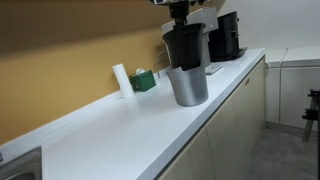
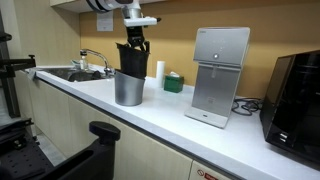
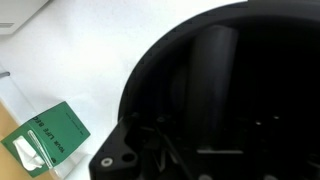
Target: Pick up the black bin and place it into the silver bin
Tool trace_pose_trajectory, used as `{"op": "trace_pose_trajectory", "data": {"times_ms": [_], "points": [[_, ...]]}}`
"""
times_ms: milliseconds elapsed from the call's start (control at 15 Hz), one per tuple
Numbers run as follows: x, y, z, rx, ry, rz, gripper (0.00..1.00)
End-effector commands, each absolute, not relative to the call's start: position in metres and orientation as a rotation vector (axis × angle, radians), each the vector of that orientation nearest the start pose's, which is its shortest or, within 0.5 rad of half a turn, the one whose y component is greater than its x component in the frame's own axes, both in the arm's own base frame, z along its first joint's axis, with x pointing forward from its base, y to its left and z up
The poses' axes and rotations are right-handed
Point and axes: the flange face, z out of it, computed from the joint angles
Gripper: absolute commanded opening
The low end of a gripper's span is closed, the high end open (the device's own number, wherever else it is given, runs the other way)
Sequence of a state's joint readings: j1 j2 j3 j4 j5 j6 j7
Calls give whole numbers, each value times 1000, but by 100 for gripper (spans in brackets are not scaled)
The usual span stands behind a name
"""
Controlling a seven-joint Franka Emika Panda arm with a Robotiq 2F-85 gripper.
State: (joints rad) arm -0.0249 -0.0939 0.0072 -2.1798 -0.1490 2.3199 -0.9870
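Observation:
The black bin (image 1: pixel 185 45) hangs tilted from my gripper (image 1: pixel 180 20), which grips its rim from above. Its base sits just inside the top of the silver bin (image 1: pixel 188 86), which stands upright on the white counter (image 1: pixel 120 130). Both exterior views show this: the black bin (image 2: pixel 132 57) is above the silver bin (image 2: pixel 128 88), with my gripper (image 2: pixel 136 38) on top. In the wrist view the black bin's dark inside (image 3: pixel 220 90) fills most of the frame and the fingers are lost in the dark.
A small green box (image 1: pixel 145 80) (image 2: pixel 174 83) (image 3: pixel 45 135) and a white paper roll (image 1: pixel 121 78) stand by the wall behind the bins. A white box-shaped appliance (image 2: pixel 220 75) and a black coffee machine (image 2: pixel 297 95) stand further along. A sink (image 2: pixel 75 73) lies at the counter's other end.

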Motion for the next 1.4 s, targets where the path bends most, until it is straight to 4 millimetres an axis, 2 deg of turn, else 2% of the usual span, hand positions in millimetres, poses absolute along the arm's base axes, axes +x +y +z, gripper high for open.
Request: {"op": "trace_pose_trajectory", "data": {"times_ms": [0, 667, 933, 1200, 1333], "points": [[520, -1, 459, -2958, -1681, -254, 0], [514, 46, 449, -2956, -1820, -148, 0], [515, 58, 440, -2964, -1835, -110, 0], [521, 58, 429, -3046, -1710, -73, 0], [524, 57, 421, -3094, -1579, -56, 0]]}}
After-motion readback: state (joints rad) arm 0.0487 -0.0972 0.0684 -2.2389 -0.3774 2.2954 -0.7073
